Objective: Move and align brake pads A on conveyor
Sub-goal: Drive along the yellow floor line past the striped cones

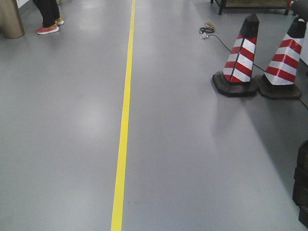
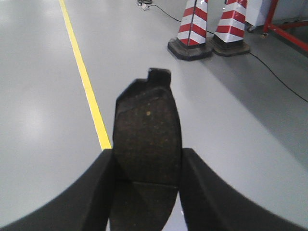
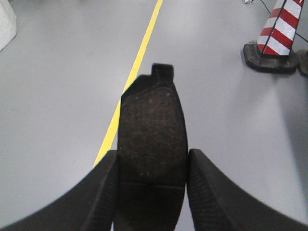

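Observation:
My left gripper (image 2: pixel 147 161) is shut on a dark grey brake pad (image 2: pixel 147 125), held by its long edges above the grey floor, its tabbed end pointing away and a thin groove across its middle. My right gripper (image 3: pixel 152 161) is likewise shut on a second brake pad (image 3: pixel 152 120), also tab end forward with the groove near the jaws. Neither gripper nor pad appears in the front view. The conveyor is out of view in every frame.
A yellow floor line (image 1: pixel 124 120) runs straight ahead across the grey floor. Two red-and-white striped cones (image 1: pixel 242 55) (image 1: pixel 285 57) on black bases stand ahead right, with a black cable (image 1: pixel 216 39) near them. A person's feet (image 1: pixel 48 26) are far left. A dark object (image 1: pixel 302 183) sits at the right edge.

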{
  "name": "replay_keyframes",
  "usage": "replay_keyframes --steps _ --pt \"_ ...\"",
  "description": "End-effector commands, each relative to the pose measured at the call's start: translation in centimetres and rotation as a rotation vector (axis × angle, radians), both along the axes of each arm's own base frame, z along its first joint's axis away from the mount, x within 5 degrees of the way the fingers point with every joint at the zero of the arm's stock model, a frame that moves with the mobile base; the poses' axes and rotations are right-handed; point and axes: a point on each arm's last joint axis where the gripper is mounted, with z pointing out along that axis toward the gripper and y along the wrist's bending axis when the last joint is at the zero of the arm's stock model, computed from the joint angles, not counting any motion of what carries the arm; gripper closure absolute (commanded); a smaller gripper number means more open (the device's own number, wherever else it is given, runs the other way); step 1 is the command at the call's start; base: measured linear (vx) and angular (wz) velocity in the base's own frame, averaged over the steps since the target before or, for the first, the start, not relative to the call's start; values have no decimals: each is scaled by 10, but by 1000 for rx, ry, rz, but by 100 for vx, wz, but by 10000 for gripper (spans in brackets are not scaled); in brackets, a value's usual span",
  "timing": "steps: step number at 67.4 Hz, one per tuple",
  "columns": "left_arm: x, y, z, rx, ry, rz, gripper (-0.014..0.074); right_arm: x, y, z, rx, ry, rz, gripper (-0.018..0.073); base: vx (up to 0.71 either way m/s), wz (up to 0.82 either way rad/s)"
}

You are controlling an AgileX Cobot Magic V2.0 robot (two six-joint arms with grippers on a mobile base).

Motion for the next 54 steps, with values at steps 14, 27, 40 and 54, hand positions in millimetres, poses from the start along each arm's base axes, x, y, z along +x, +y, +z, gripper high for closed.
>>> replay_keyframes --steps 14,27,40,54 --pt "2 -2 17 -39 -105 -12 602 3 1 18 9 -117 11 564 78 0" --pt "2 -2 17 -39 -105 -12 602 3 1 18 9 -117 11 564 79 -4" --pt "2 -2 17 -39 -105 -12 602 3 1 18 9 -117 11 564 76 -3" --pt "2 -2 17 -39 -105 -12 602 3 1 18 9 -117 11 564 74 -2"
